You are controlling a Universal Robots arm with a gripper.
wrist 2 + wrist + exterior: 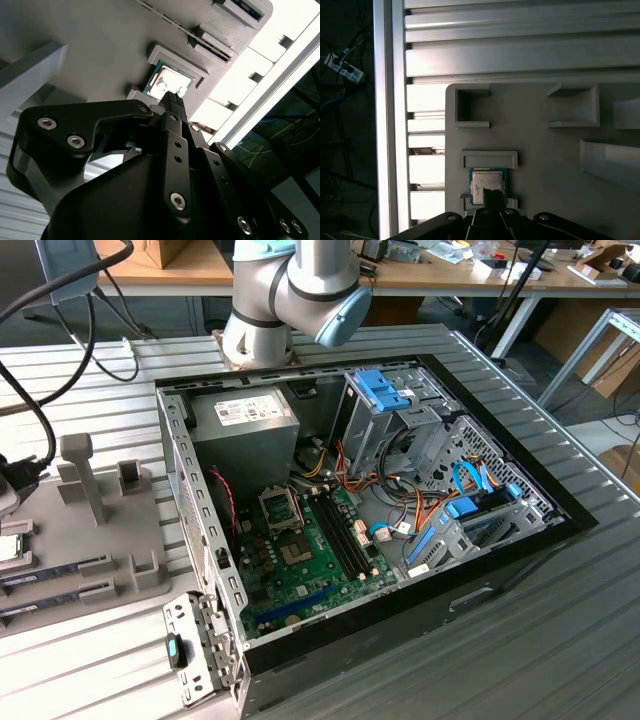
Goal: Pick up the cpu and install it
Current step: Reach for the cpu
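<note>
End effector (491,194) over cpu (481,181), grey tray (545,165) (ribbed metal table (520,55))

Raised ridges (489,159) flank the cpu (482,181) on two sides

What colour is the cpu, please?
The cpu is silvery with a thin green rim, best in the first wrist view.

No print is coming through clearly enough to read. A white label (243,412) is sitting on the grey power supply (250,445) inside the open computer case (440,612) in the exterior view, and its lines of print are showing only as dark specks, too small to make out. In the first wrist view the cpu (487,179) is lying in the grey holder tray (545,160), its silvery top showing no legible marking.
</note>
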